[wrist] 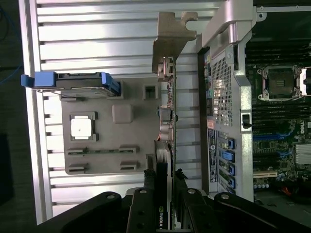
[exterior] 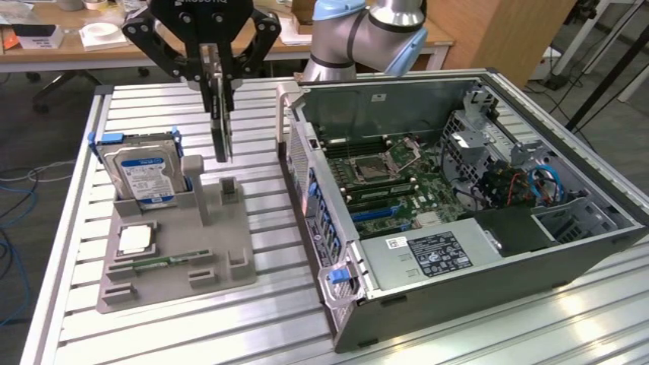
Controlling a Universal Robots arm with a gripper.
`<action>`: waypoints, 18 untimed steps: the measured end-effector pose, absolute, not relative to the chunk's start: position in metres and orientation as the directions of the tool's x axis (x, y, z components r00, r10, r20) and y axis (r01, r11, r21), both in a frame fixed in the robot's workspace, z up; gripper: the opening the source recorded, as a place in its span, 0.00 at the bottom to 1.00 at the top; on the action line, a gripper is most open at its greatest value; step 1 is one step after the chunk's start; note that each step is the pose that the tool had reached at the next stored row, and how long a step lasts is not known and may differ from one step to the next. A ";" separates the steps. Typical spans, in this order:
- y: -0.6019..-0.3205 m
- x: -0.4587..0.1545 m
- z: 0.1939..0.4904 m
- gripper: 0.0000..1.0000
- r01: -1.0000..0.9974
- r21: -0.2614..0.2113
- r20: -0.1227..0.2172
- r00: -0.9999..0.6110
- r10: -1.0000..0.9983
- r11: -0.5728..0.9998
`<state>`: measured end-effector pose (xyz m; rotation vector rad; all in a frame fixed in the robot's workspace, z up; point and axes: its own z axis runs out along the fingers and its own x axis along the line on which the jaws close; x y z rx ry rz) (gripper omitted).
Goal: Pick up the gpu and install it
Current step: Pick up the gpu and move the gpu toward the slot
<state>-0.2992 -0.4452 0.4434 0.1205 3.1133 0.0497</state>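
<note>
The gpu (exterior: 220, 122), a thin black card, hangs upright on edge above the grey holder tray (exterior: 172, 243). My gripper (exterior: 216, 76) is shut on its upper end. In the wrist view the gpu (wrist: 165, 121) runs edge-on away from the gripper (wrist: 164, 177), and its silver bracket (wrist: 170, 39) is at the far end. The card sits over the gap between the tray (wrist: 131, 160) and the open computer case (wrist: 228, 97). The case (exterior: 457, 190) lies on its side at the exterior view's right, with its motherboard (exterior: 390, 182) exposed.
On the tray stand a blue-framed hard drive (exterior: 147, 171), a CPU (exterior: 137, 239) and a green memory stick (exterior: 167, 262). Everything rests on a slatted aluminium table (exterior: 254, 319). The arm's body (exterior: 365, 38) rises behind the case. Desks stand beyond.
</note>
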 end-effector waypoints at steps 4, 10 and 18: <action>-0.445 -0.296 0.443 0.26 0.077 0.033 -0.024 -0.997 0.078 0.997; -0.445 -0.289 0.443 0.26 0.077 0.033 -0.024 -0.997 0.078 0.997; -0.445 -0.283 0.443 0.26 0.077 0.033 -0.024 -0.997 0.078 0.997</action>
